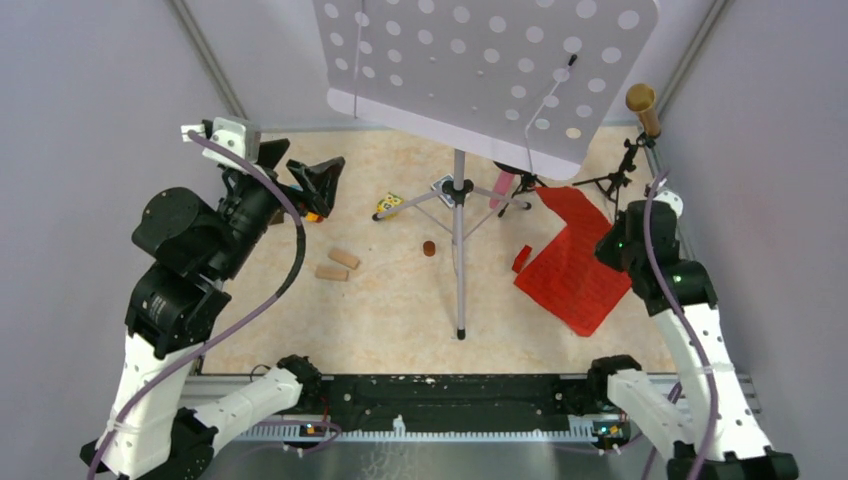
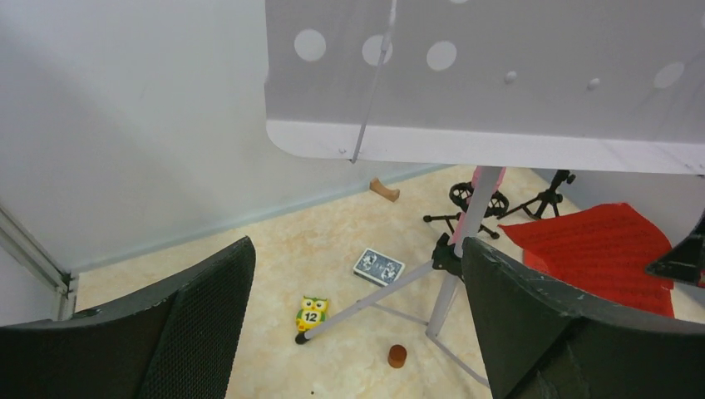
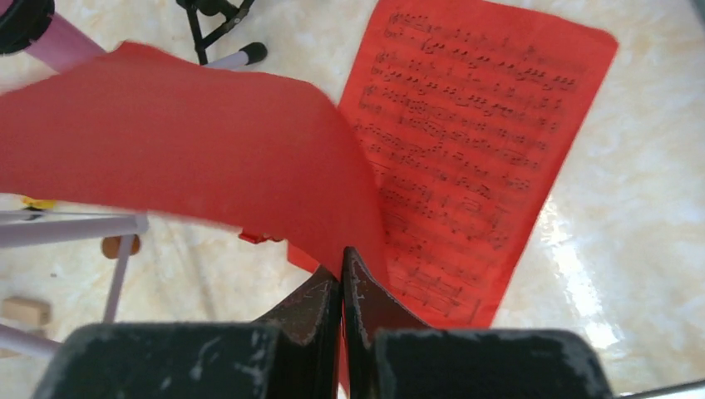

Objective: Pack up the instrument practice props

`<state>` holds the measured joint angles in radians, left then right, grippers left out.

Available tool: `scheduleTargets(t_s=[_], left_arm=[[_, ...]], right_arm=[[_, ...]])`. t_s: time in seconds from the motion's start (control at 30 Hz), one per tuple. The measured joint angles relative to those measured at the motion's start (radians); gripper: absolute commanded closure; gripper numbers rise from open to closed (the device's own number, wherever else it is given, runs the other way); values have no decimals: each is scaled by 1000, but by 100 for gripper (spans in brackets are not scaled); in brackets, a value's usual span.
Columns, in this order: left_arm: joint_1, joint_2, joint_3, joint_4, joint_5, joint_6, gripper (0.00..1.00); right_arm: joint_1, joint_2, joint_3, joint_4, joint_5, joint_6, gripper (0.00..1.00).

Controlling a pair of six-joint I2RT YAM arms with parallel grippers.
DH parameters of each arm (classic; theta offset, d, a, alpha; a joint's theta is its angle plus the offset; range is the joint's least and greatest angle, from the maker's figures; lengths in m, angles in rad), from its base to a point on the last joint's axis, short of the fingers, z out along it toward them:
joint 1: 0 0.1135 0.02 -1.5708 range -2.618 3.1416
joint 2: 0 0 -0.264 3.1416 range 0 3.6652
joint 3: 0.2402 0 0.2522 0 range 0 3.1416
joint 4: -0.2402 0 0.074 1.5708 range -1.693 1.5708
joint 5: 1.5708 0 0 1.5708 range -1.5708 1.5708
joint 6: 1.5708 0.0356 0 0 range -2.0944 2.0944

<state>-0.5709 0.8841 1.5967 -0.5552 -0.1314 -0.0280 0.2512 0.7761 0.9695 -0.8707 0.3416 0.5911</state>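
1. Right of the pole (image 1: 459, 250), the right claw (image 3: 342, 264) is pressed together on the edge of one red page (image 3: 191, 141), holding it curled above a second page (image 3: 474, 150) that lies flat on the surface (image 3: 632, 208).
2. Left of the pole, the left claw (image 2: 357, 249) hangs spread wide, holding nothing.
3. The tray (image 1: 480, 70) sits atop the pole; the pink mic (image 1: 502, 187) and gold mic (image 1: 641, 105) stand on their tripods (image 1: 615, 182) behind it, rightward.
4. Packing looks barely begun: nothing appears stowed, and pages, mics, tripods, tray and pole all remain.
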Motion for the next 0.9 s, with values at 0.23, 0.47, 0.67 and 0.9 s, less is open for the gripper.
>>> scheduleTargets(t_s=[0.23,0.47,0.67,0.9], left_arm=[[0,-10,-38,-34,0,-27,2],[0,-35,-68,-43,2,-38,2],[0,-47,-100,-44,8,-53,2],[0,-55,-148,-44,16,-69,2]], right_arm=[[-223,35,-14,120,-374,-18,100],[-326,0,-140,206,-425,60,100],[-480,35,-271,226,-475,83,100],[-509,43,-304,237,-474,83,91]])
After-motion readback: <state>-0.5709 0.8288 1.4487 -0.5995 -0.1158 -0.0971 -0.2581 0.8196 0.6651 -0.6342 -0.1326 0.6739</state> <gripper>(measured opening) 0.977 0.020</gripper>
